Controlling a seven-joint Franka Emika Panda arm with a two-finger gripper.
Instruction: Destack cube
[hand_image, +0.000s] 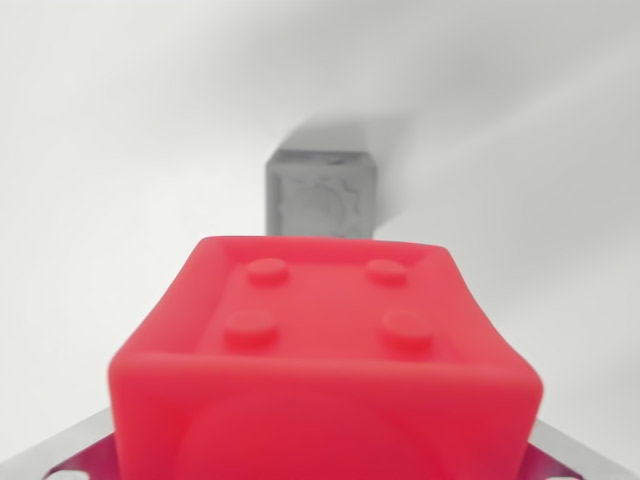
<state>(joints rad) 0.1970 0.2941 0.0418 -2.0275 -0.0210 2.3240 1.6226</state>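
Hand (320, 465): only metal edges visible at the lower corners; apparently gripping the red plastic studded cube (325, 350), though its fingers are hidden. Cube fills the near view, raised. Beyond it: grey embossed cube (321, 195) on the white worktop (110, 150), separated.

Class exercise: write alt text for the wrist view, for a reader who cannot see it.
A blurred red cube with four round studs fills the lower frame, close to the camera. Beyond it a smaller grey cube sits on a plain white surface. Metal gripper parts show at the bottom corners.

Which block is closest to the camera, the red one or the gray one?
The red cube. It fills the bottom of the wrist view, while the gray cube looks small behind it.
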